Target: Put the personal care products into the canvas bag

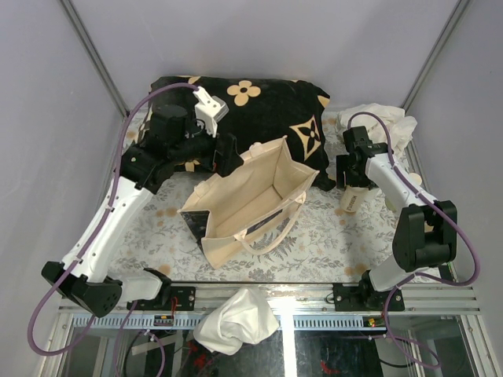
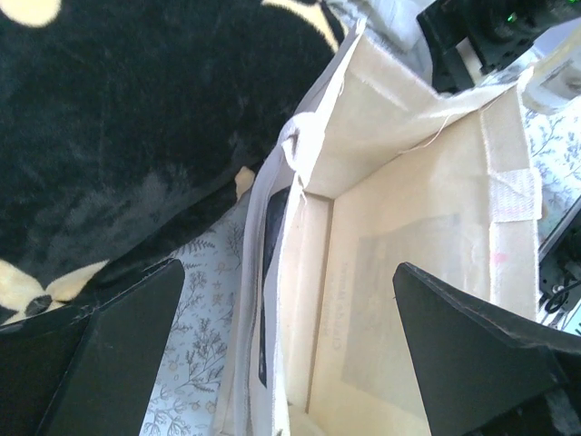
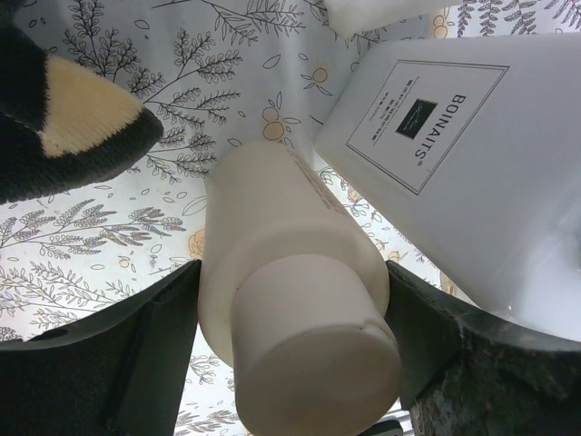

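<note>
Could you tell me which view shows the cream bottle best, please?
The right wrist view: the cream bottle fills the frame, cap nearest. The top view shows it small and partly hidden; the left wrist view misses it.

- Open canvas bag (image 1: 275, 169), cream-beige, dark print on its side, centre of the top view.
- Round cream bottle (image 3: 290, 272), matching cap facing the camera, lower centre of the right wrist view.
- Flat white bottle (image 3: 454, 154) labelled BOINAITS, just beside it, upper right.

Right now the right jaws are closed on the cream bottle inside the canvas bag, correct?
Not inside. The right jaws close on the cream bottle out on the floral tablecloth, outside the canvas bag; the right wrist view shows it.
</note>
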Robot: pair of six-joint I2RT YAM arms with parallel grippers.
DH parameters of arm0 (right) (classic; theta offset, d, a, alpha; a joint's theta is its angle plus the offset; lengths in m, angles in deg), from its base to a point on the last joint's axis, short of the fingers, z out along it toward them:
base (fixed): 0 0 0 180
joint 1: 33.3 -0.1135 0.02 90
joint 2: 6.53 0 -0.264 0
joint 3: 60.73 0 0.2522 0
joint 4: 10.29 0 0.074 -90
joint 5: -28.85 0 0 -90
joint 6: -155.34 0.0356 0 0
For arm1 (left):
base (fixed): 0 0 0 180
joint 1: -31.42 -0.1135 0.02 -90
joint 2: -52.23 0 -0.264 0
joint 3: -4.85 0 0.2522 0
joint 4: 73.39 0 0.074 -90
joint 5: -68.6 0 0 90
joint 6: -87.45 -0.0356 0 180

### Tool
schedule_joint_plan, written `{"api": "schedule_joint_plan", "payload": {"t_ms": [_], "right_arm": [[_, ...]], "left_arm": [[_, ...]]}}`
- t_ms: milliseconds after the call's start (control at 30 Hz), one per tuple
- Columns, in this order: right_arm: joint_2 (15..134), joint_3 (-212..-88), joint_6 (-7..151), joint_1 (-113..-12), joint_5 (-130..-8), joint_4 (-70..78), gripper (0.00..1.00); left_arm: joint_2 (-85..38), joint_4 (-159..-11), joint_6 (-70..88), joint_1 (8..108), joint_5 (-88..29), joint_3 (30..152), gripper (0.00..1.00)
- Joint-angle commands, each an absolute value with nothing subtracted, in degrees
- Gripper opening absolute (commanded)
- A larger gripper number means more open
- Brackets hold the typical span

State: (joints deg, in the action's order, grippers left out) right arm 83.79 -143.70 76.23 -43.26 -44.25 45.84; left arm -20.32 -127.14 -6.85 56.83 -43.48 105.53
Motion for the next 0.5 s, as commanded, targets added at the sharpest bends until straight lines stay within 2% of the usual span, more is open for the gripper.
{"api": "schedule_joint_plan", "payload": {"t_ms": [0, 100, 400, 467], "right_arm": [[85.49, -144.96, 76.49, -43.51, -47.51, 45.54, 0.09], [85.4, -145.37, 76.35, -43.53, -47.9, 45.78, 0.0], [83.62, -148.94, 74.98, -43.57, -49.33, 47.5, 0.0], [82.67, -150.65, 74.69, -43.58, -49.15, 48.64, 0.0]], "left_arm": [[-20.67, -127.72, -9.38, 57.78, -41.3, 102.94, 1.0], [-21.38, -127.48, -10.1, 58.39, -37.49, 100.95, 1.0], [-23.08, -122.31, -11.14, 58.49, -35.64, 93.85, 1.0], [-23.09, -121.14, -10.89, 58.49, -35.91, 93.32, 0.92]]}}
